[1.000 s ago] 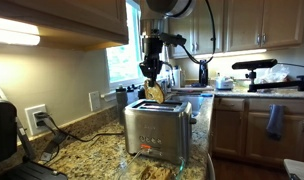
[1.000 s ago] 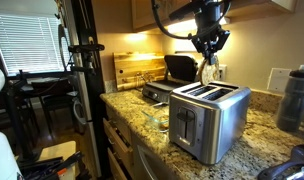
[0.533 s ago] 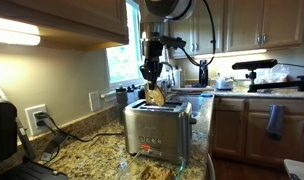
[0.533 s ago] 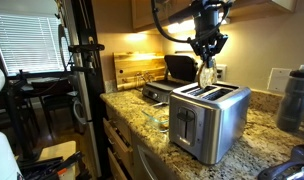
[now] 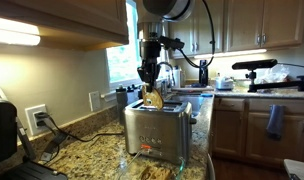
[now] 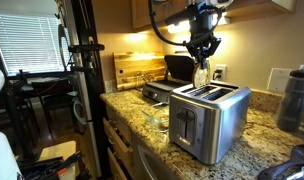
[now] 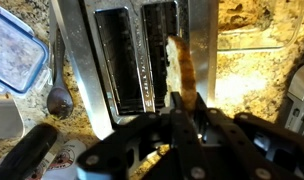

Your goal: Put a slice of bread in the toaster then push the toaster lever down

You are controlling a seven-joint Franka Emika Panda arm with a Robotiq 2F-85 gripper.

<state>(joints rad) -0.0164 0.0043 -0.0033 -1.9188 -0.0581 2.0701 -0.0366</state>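
The steel toaster (image 5: pixel 157 130) stands on the granite counter and shows in both exterior views (image 6: pixel 208 116). In the wrist view its two slots (image 7: pixel 142 55) lie below me. My gripper (image 5: pixel 149 82) hangs over the toaster, shut on the slice of bread (image 5: pixel 152 99), which hangs upright with its lower edge just above the toaster's top (image 6: pixel 201 76). In the wrist view the slice of bread (image 7: pixel 182 62) is edge-on over the right-hand slot, between my fingers (image 7: pixel 182 112). The toaster lever sits on the narrow end face (image 6: pixel 184 121), small and dark.
A clear plastic container (image 7: pixel 14 55) and a spoon (image 7: pixel 59 92) lie beside the toaster. A black appliance (image 6: pixel 178 68) and a wooden board (image 6: pixel 130 68) stand behind it. A dark bottle (image 6: pixel 295 98) stands at one end. More bread lies in front (image 5: pixel 152 172).
My gripper has shifted a little sideways over the toaster with the slice of bread still in it; the bread stays just above the slots.
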